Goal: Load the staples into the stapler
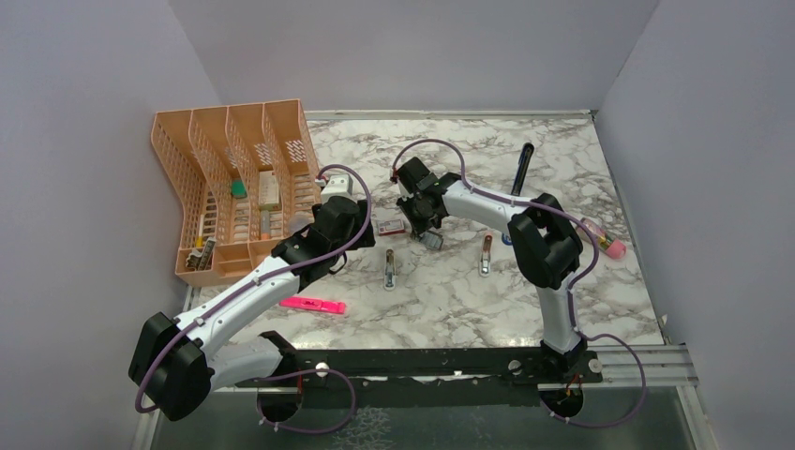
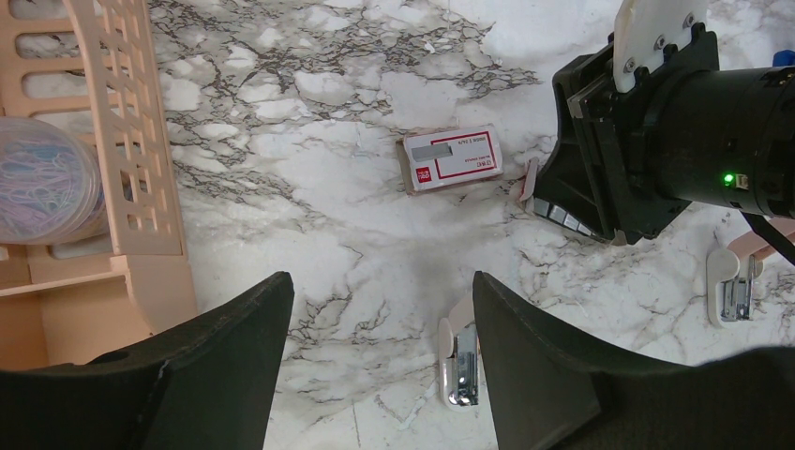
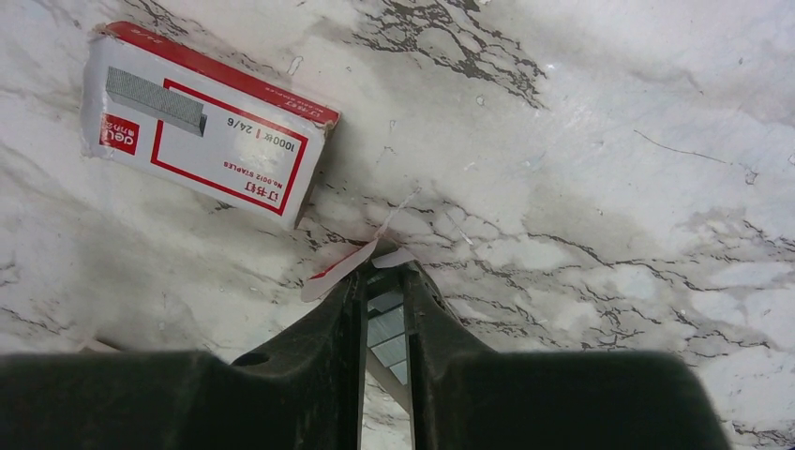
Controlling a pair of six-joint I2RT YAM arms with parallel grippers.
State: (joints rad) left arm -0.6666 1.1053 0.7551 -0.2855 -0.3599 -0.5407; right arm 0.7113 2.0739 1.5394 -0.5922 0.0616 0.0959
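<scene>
Staples (image 3: 387,328): silvery strips in an opened pack, R gripper's fingers still closing over them, low over mid-table. L gripper (image 2: 380,281) spread wide, nothing in it, hovering just left of that. Red-and-white box (image 3: 202,127) lies flat between the two grippers.

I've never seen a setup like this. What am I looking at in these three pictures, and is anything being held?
Two robot arms are bolted at the near edge of a marble table. One picture looks down from above; the other two come from a camera on each wrist. On the table lie a red-and-white staple box, a pink highlighter, a black pen and a peach organizer. The right gripper is closing over silvery staples in an opened pack, holding nothing yet. The left gripper hangs open, holding nothing.
</scene>
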